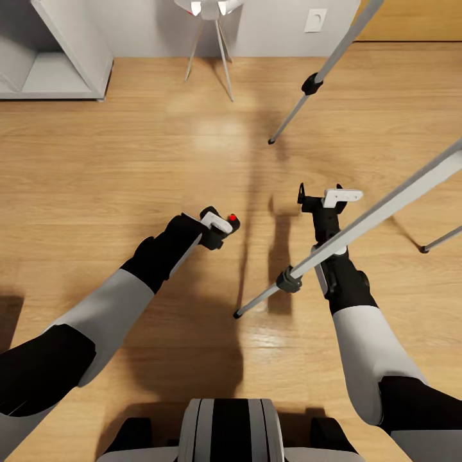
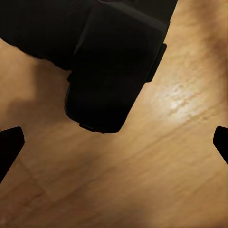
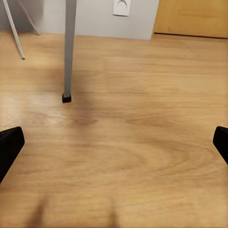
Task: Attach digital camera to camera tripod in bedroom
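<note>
The digital camera (image 1: pixel 227 227), black with a red button on top, is at the tip of my left gripper (image 1: pixel 215 228) over the wood floor. In the left wrist view the camera (image 2: pixel 114 66) sits ahead of the gripper (image 2: pixel 114 142), whose fingertips (image 2: pixel 9 147) stand wide apart and do not touch it. Whether the camera rests on the floor I cannot tell. The camera tripod shows as silver-grey legs (image 1: pixel 378 212); its head is out of view. One leg crosses over my right forearm. My right gripper (image 1: pixel 323 194) is open and empty, facing a tripod leg (image 3: pixel 70 47).
A white lamp (image 1: pixel 208 8) on thin legs stands at the far wall, with a grey shelf unit (image 1: pixel 58 64) to its left. A wall socket (image 1: pixel 315 19) and a wooden door (image 1: pixel 417 19) are at the back right. Tripod feet (image 1: pixel 237 314) rest on the floor around my right arm.
</note>
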Robot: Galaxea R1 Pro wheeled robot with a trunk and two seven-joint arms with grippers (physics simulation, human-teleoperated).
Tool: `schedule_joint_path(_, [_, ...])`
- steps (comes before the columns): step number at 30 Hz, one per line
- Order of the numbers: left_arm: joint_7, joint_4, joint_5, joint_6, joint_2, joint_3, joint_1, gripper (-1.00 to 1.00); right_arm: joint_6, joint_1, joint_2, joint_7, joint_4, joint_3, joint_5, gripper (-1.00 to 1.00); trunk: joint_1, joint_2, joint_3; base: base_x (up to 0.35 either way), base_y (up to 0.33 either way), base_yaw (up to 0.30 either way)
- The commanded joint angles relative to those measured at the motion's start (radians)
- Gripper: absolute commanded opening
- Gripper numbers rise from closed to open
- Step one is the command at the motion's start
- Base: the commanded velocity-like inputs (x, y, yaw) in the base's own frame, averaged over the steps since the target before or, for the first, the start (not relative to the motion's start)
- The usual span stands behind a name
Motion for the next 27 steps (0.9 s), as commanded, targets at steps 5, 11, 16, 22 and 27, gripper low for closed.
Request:
schedule_joint_path(5, [0.000, -0.001, 0.002, 0.004, 0.001, -0.001, -0.001, 1.00, -0.002, 0.000, 0.002, -0.003, 0.001, -0.002, 0.011, 1.00, 0.000, 0.000, 0.000, 0.004, 0.003, 0.000])
schedule_joint_path(11, [0.000, -0.001, 0.002, 0.003, 0.001, -0.001, -0.001, 1.00, -0.002, 0.000, 0.001, -0.003, 0.001, -0.002, 0.011, 1.00, 0.000, 0.000, 0.000, 0.069, 0.000, 0.000])
schedule_joint_path(16, [-0.001, 0.001, 0.002, 0.004, 0.001, -0.001, -0.001, 1.00, -0.002, 0.000, 0.001, -0.003, 0.001, -0.002, 0.011, 1.00, 0.000, 0.000, 0.000, 0.117, 0.000, 0.000])
schedule_joint_path(22, [-0.001, 0.002, 0.002, 0.004, 0.001, -0.003, -0.001, 1.00, -0.002, 0.000, 0.001, -0.003, 0.001, -0.002, 0.011, 1.00, 0.000, 0.000, 0.000, 0.028, 0.000, 0.000])
schedule_joint_path(27, [-0.001, 0.003, 0.002, 0.004, -0.001, -0.003, -0.001, 1.00, -0.002, 0.000, 0.001, -0.001, 0.001, -0.002, 0.011, 1.00, 0.000, 0.000, 0.000, 0.076, 0.000, 0.000])
